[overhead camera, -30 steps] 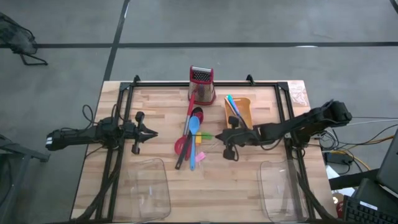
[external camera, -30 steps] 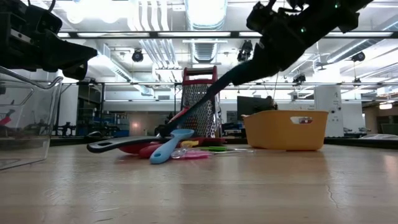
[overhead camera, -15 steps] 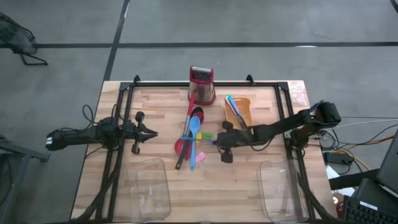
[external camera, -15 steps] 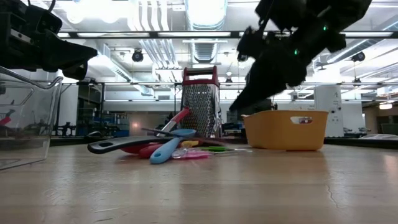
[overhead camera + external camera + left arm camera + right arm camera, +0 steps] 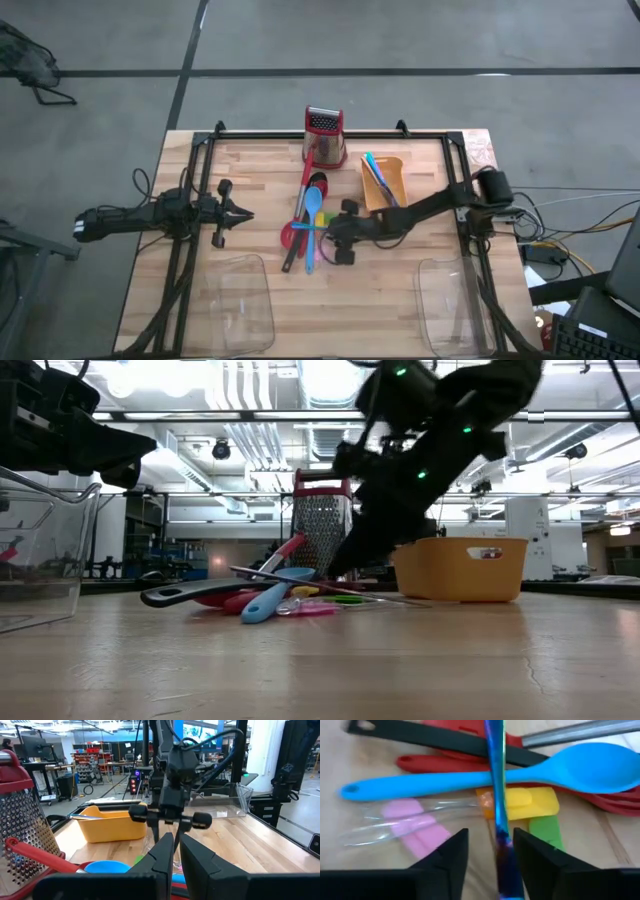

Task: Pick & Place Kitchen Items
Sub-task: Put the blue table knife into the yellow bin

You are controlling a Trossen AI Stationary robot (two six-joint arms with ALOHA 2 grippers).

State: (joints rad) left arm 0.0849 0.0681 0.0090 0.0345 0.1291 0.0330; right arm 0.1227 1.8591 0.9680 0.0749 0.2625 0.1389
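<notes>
A: Progress? The two clear trays (image 5: 243, 300) at the near edge of the surface (image 5: 400, 290) are looking empty, but a couple of utensils are in the yellow bin.

B: Right claw (image 5: 335, 233) is hovering low at the pile's edge, fingers parted around a thin blue stick (image 5: 496, 790), not visibly clamped. Blue spoon (image 5: 313, 222), red spatula (image 5: 305, 178) and black ladle (image 5: 300, 225) are lying mid-surface, with the yellow bin (image 5: 385, 180) and grater (image 5: 325, 135) beyond.

A: Change?

B: Right arm has been reaching in toward the pile. Left claw (image 5: 240, 213) is staying parked, nearly closed, holding nothing.
</notes>
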